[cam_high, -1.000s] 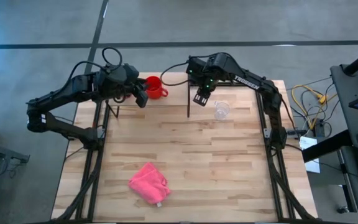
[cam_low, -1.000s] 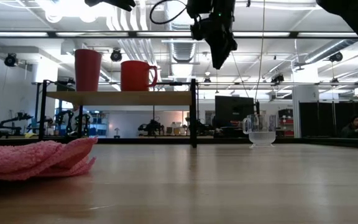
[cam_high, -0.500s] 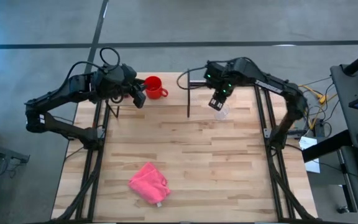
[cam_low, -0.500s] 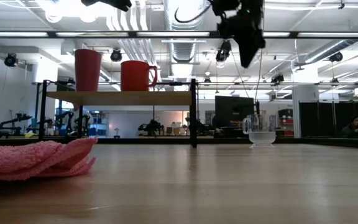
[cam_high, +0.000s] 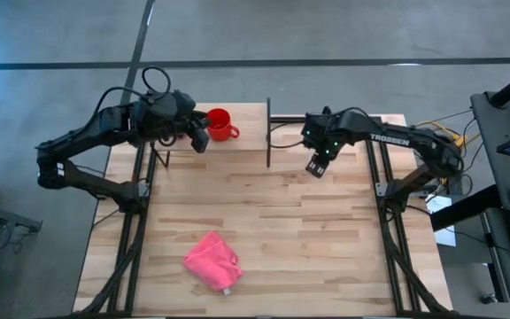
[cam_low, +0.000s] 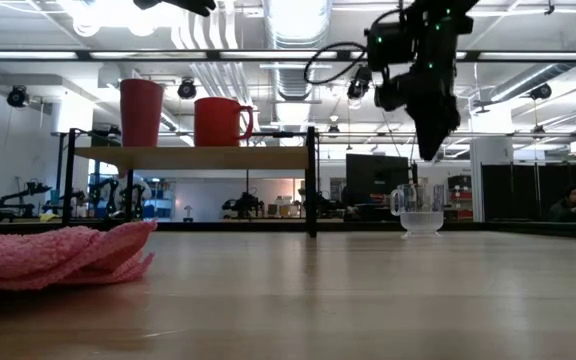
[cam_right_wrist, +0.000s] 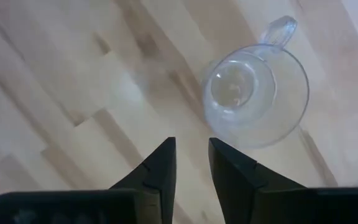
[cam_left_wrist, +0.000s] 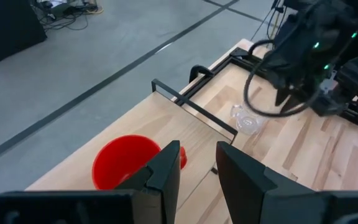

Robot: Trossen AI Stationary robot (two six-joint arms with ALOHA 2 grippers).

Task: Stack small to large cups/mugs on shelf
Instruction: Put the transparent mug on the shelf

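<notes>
Swinging rightward in the high view, the right gripper (cam_low: pixel 430 150) now hangs above the clear cup (cam_right_wrist: pixel 257 96) — fingers narrowly parted, empty, cup just off-centre.

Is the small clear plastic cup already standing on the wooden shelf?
No, the small clear plastic cup stands on the wooden tabletop, beside the shelf.

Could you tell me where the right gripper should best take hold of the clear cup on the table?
Probably by the rim, from above. The clear cup stands upright, mouth open upward, and the right gripper hangs above it, pointing down. One finger inside the wall and one outside should hold, on a side away from its small handle, which sticks out sideways.
</notes>
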